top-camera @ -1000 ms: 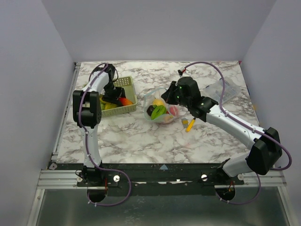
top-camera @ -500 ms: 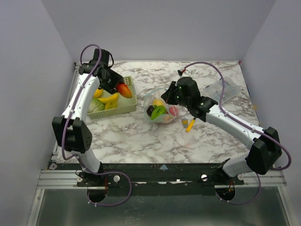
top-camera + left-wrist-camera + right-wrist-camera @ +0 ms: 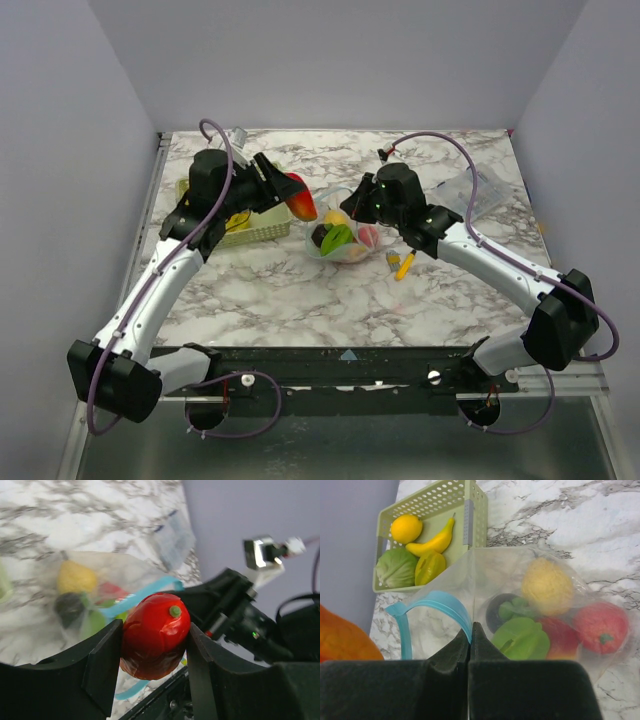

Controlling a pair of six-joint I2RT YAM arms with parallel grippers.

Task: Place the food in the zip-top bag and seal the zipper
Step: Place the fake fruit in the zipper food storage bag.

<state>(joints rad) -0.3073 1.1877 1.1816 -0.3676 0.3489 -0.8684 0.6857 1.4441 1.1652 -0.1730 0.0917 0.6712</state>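
My left gripper [image 3: 297, 199] is shut on a glossy red-orange toy fruit [image 3: 155, 632] and holds it in the air just left of the clear zip-top bag [image 3: 345, 235]. My right gripper [image 3: 471, 630] is shut on the bag's light-blue zipper strip [image 3: 447, 607] and holds the mouth open. Inside the bag lie a yellow fruit [image 3: 547, 587], a green piece [image 3: 520, 637], a dark piece and a red tomato-like fruit [image 3: 600, 627]. The green basket [image 3: 427, 535] holds a lemon, a banana, a cabbage and a yellow-green fruit.
A thin yellow stick with a black tip [image 3: 402, 264] lies on the marble table [image 3: 300, 300] right of the bag. A smaller clear plastic piece [image 3: 480, 190] lies at the far right. Grey walls enclose the table on three sides.
My left gripper lifted the red-orange fruit out of the basket and carried it right, toward the bag's open mouth. My right gripper kept its hold on the zipper strip.
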